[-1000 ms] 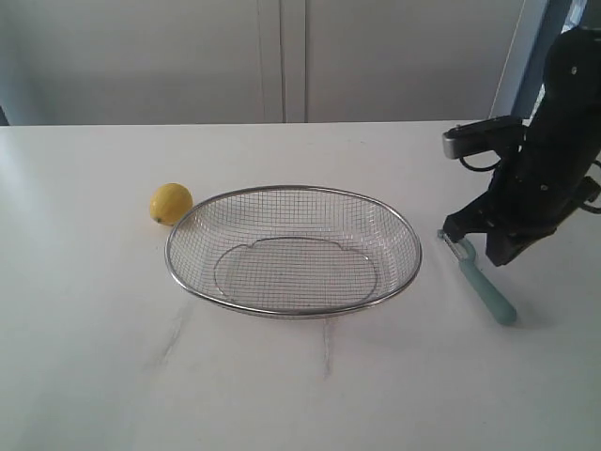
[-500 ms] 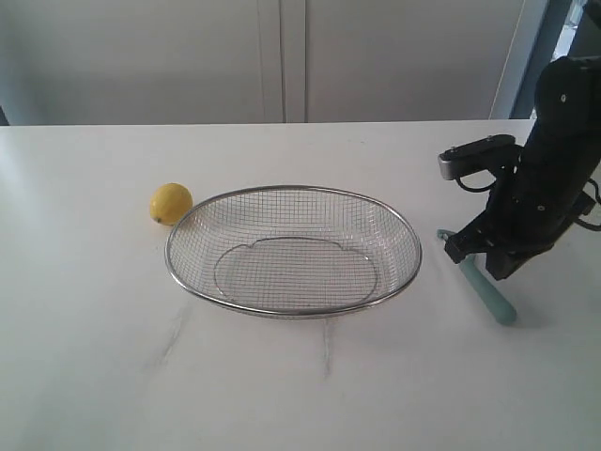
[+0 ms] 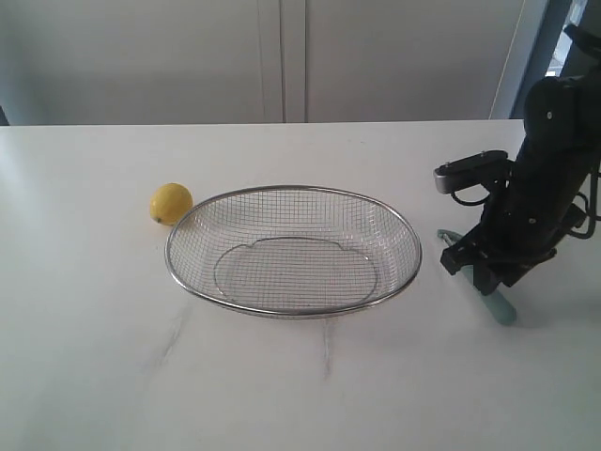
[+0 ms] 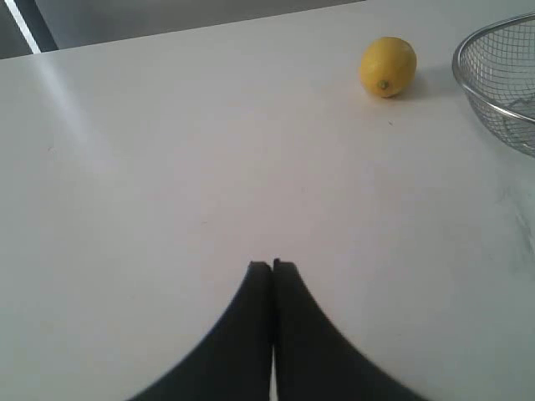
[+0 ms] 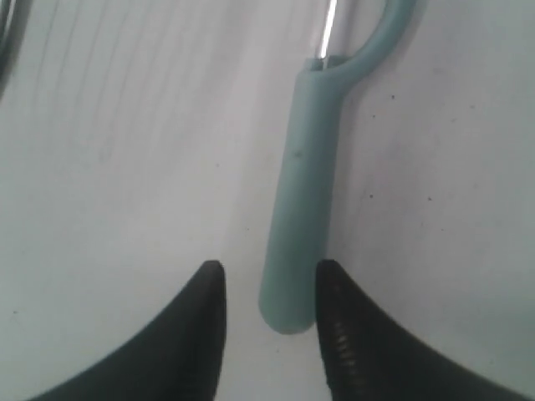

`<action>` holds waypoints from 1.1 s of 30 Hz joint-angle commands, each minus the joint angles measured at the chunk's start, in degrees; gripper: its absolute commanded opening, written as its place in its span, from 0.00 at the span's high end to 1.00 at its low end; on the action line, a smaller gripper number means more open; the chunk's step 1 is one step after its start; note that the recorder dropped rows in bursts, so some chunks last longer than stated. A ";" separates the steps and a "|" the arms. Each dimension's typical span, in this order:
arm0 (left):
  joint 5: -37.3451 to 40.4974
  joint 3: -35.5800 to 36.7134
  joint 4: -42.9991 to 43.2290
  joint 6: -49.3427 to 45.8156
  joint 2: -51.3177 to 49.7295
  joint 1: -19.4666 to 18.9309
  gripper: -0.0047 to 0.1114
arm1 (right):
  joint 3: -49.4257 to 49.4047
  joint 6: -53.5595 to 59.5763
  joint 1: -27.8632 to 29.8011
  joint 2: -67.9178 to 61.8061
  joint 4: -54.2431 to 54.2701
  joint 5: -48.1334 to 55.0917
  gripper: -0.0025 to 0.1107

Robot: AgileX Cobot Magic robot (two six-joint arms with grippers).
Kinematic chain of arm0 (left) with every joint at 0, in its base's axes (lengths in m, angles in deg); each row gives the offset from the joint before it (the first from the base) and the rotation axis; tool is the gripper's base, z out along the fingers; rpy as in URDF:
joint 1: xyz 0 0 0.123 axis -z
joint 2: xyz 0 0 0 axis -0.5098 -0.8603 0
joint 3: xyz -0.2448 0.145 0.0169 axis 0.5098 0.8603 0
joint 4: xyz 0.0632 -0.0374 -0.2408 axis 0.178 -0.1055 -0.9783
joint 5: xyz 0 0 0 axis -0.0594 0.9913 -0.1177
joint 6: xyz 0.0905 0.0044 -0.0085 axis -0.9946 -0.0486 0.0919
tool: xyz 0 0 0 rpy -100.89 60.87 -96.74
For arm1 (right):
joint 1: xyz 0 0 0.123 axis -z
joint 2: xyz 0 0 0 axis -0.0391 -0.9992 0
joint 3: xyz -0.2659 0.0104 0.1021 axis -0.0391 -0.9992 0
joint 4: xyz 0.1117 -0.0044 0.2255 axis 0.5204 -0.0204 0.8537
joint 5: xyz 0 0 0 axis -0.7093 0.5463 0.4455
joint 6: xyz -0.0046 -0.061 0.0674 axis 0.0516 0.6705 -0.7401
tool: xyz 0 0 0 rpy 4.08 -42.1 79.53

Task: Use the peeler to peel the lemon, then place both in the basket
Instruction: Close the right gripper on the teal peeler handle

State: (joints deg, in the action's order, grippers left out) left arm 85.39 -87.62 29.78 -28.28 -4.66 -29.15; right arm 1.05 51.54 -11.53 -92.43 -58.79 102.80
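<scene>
On a white table [image 3: 94,357], three things are laid out in a row across the exterior view. The left gripper [image 4: 272,267] is shown only by its own wrist camera. Its two dark fingers are pressed together with nothing between them, and it is held above bare tabletop, well apart from the fruit.

A small, bright yellow lemon [image 3: 171,203] is seen at ten o'clock from the basket [image 3: 291,187], just beside the rim. From the left wrist camera, the lemon [image 4: 388,67] is shown to be clear of the basket [image 4: 506,75], with a strip of table between them.

At the centre, the oval wire-mesh basket is set upright.

At three o'clock from the basket, the peeler [image 3: 502,308] is laid flat, its metal head pointed toward eleven o'clock and its pale teal handle toward five o'clock.

The right gripper [image 3: 474,272] is lowered over the peeler, much of which is hidden behind it. Its wrist camera shows the jaws spread, and the end of the peeler [image 5: 305,192] handle is framed between the tips of the right gripper [image 5: 269,267]. Whether either finger touches the handle cannot be told.
</scene>
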 commanded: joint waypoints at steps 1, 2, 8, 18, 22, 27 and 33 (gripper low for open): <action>0.23 0.19 -0.14 0.07 0.27 -0.18 0.96 | -0.10 0.43 -0.02 -0.12 0.00 -2.13 0.62; 0.23 0.19 -0.14 0.07 0.27 -0.18 0.96 | -0.10 0.43 -0.02 -0.12 -0.32 -2.77 0.62; 0.23 0.19 -0.14 0.07 0.27 -0.18 0.96 | -0.10 0.43 -0.02 -0.12 -0.68 -5.45 0.62; 0.23 0.19 -0.14 0.07 0.27 -0.18 0.96 | -4.87 0.58 0.09 -0.12 -1.53 -12.56 0.62; 0.23 0.19 -0.14 0.07 0.27 -0.18 0.96 | -5.25 0.58 0.09 -0.23 -1.53 -13.38 0.62; 0.23 0.19 -0.14 0.07 0.27 -0.18 0.96 | -5.25 0.58 0.09 -0.16 -1.53 -13.90 0.62; 0.23 0.19 -0.14 0.07 0.27 -0.18 0.96 | -5.25 0.58 0.09 -0.16 -1.53 -13.90 0.62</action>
State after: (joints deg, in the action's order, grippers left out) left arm 85.39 -87.62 29.78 -28.28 -4.66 -29.15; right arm -3.99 51.54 -11.53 -92.54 -60.03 89.28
